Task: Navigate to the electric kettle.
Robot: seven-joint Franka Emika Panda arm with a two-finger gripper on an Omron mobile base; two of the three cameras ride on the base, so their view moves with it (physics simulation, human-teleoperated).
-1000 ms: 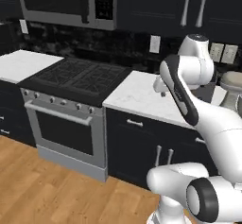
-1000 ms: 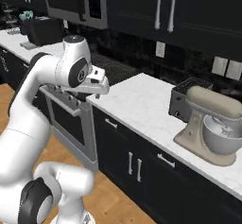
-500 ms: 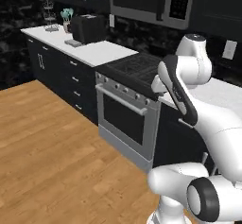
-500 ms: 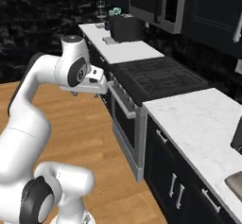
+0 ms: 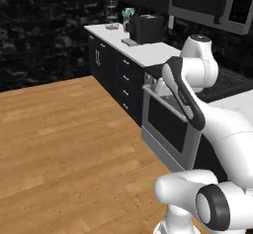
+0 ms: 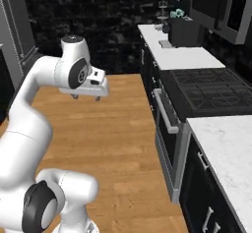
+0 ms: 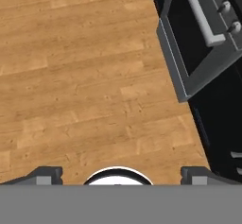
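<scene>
Several small counter items beside the coffee machine — too blurred to name.

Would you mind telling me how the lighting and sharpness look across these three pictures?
Left base view: the back wall is very dark, the wood floor evenly lit, no hard shadows. Right base view: the far counter is soft and things on it are hard to tell apart; the stove top reads clearly. Hand view: the floor grain is slightly blurred, the oven door flat, no glare.
</scene>
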